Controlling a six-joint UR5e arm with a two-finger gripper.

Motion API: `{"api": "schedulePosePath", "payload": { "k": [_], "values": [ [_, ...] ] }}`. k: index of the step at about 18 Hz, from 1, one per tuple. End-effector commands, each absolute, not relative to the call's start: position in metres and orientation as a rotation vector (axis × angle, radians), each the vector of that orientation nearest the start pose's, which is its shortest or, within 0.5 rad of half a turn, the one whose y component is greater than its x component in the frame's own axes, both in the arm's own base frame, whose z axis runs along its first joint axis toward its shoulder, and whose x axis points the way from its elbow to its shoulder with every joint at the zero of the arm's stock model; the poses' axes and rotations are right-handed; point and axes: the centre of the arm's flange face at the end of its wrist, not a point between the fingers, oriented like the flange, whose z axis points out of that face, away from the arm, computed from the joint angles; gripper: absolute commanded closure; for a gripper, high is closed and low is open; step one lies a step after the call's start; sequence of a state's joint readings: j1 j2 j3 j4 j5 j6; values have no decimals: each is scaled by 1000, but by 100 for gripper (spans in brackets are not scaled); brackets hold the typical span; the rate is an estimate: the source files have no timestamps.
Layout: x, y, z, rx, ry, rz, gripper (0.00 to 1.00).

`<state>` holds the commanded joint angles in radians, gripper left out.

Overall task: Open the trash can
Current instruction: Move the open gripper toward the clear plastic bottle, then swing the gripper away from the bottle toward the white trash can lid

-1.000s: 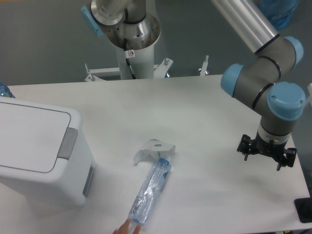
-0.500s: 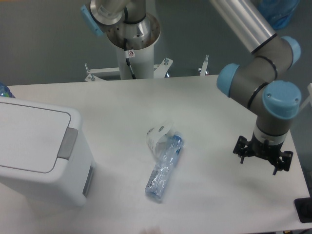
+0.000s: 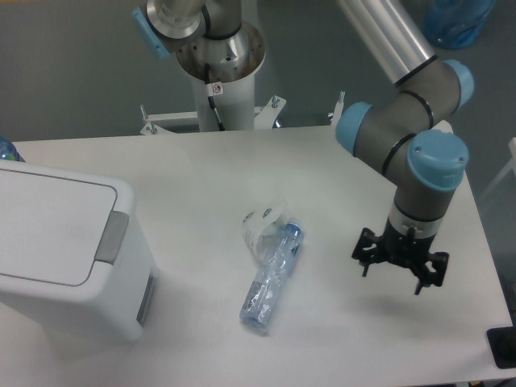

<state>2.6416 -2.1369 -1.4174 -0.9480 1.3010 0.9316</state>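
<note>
The trash can (image 3: 64, 254) is a large white boxy bin at the left edge of the table. Its flat lid is down, with a grey push tab (image 3: 111, 237) on the right rim and a grey strip (image 3: 147, 298) on the side. My gripper (image 3: 400, 264) hangs above the table at the right, far from the bin, pointing down. Its dark fingers are seen from above, and they are open. Nothing shows between them.
A clear plastic bottle (image 3: 272, 278) lies on the table between bin and gripper, with a crumpled clear cup (image 3: 262, 229) at its top end. The robot base column (image 3: 218, 72) stands behind the table. A black object (image 3: 503, 348) sits at the right front corner.
The gripper has moved left, toward the middle of the table. The bottle was pushed up and right by a hand at the front edge one second ago; hand now gone.
</note>
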Motion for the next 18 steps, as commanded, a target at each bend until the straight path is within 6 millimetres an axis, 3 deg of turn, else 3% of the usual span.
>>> {"api": "schedulePosePath", "payload": {
  "k": [3, 5, 8, 15, 18],
  "values": [
    [-519, 498, 317, -2740, -329, 6, 0],
    [-503, 514, 319, -2716, -481, -35, 0],
    [-470, 543, 337, -2656, -527, -102, 0],
    [-396, 560, 419, -2490, -661, -240, 0],
    [-363, 570, 446, -2432, -608, -323, 0]
  ]
}}
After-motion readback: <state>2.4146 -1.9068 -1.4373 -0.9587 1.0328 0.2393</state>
